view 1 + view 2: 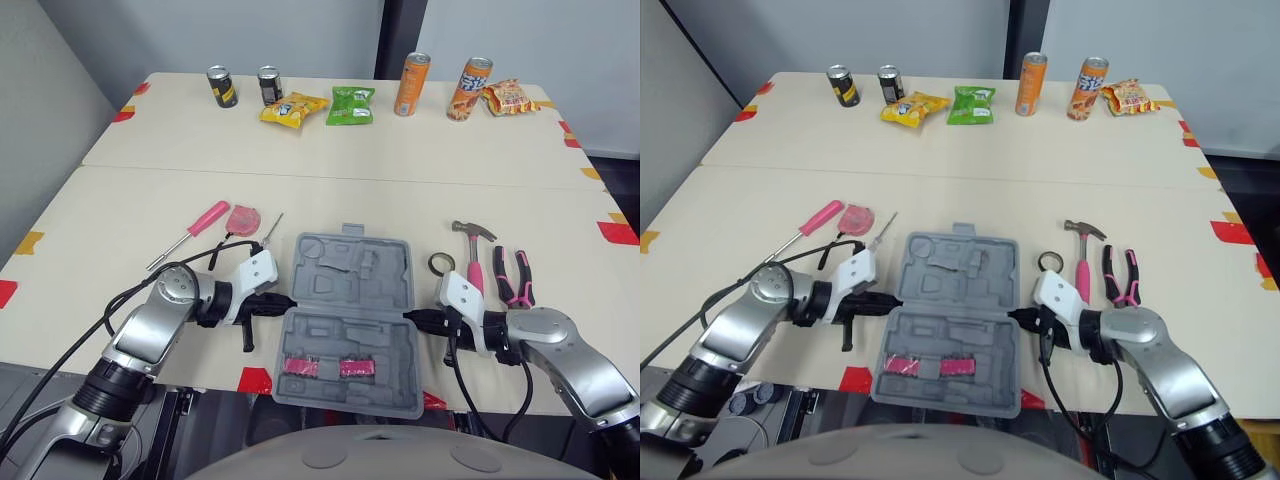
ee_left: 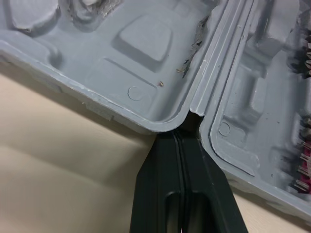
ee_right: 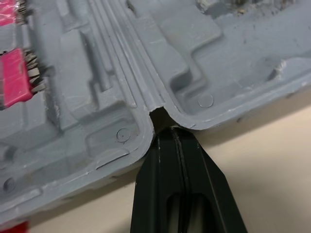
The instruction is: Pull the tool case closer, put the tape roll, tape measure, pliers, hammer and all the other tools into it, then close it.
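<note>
Your grey moulded-plastic tool case [image 1: 345, 270] lies open and flat at the near edge of the pale worktop [image 1: 120, 200], and its front half seems to hang over that edge. The left tool [image 1: 285, 300] and right tool [image 1: 410, 315] press in on it from either side. Each has its two black fingers together, clamped on nothing, with the tips poked into the hinge notch. That is a wedge, not a grasp. If you pull unevenly, one tip can slide out of its notch, and the case will then pivot about the other. If you squeeze too hard, the halves may start to fold. Draw it much nearer and I judge the overhanging half could tip off the worktop, taking the pink strips of bits [image 1: 320, 367] in its front tray with it. Watch your right wrist too: the small dark tape roll [image 1: 441, 263], the pink-handled hammer [image 1: 472, 255] and the pink-and-black pliers [image 1: 512, 277] lie just beside it and could be swept. The wrist views show what the head views cannot: each pair of fingertips meets at the notch with no gap. The head views alone give you the worktop edge, the loose things and the pink-handled screwdriver [image 1: 195, 230] on the left.
</note>
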